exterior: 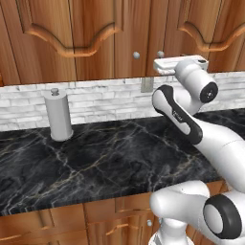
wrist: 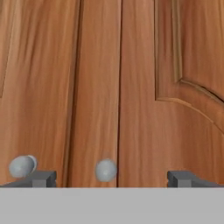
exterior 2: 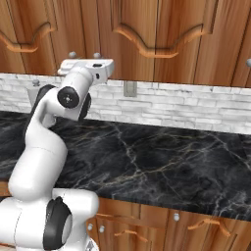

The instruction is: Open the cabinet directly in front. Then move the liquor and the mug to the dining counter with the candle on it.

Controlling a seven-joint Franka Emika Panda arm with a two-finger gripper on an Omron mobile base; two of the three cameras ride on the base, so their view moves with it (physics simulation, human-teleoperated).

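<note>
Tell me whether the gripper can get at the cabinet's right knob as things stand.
Probably yes. The gripper is open and faces the closed cabinet doors head on. The right knob sits between the fingertips, with nothing in front of it. How much gap remains to the door I cannot tell.

- Even, soft rendered light is seen throughout; no glare is found.
- Faint shadows are cast beneath the gripper [wrist: 112, 178].
- Slight blur is noted ahead of it.
</note>
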